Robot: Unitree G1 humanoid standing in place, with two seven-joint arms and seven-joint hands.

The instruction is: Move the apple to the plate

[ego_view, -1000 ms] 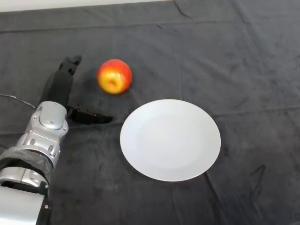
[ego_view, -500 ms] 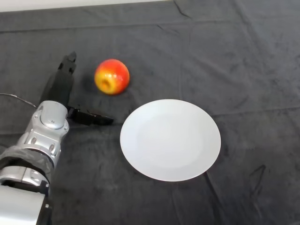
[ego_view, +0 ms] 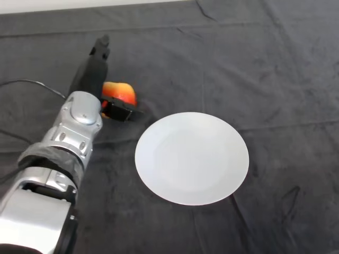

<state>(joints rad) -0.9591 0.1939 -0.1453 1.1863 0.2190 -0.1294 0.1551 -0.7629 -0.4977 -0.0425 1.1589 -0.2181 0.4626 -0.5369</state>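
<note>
A red and yellow apple [ego_view: 121, 92] lies on the dark cloth, up and left of the white plate [ego_view: 192, 157] and a short gap from its rim. My left hand [ego_view: 88, 78] is against the apple's left side. Its fingers [ego_view: 99, 50] stretch straight past the apple toward the far edge. The thumb [ego_view: 119, 110] lies across the apple's near side and hides its lower part. The hand is open, with the apple between thumb and fingers. The plate has nothing on it.
The silver-grey forearm [ego_view: 74, 132] comes in from the lower left and covers the cloth there. The dark cloth [ego_view: 254, 69] spreads over the whole table, with a pale strip [ego_view: 63, 4] along the far edge.
My hand has moved forward and to the right, from beside the apple to around it. The thumb now lies in front of the apple. The apple has shifted slightly down and left.
</note>
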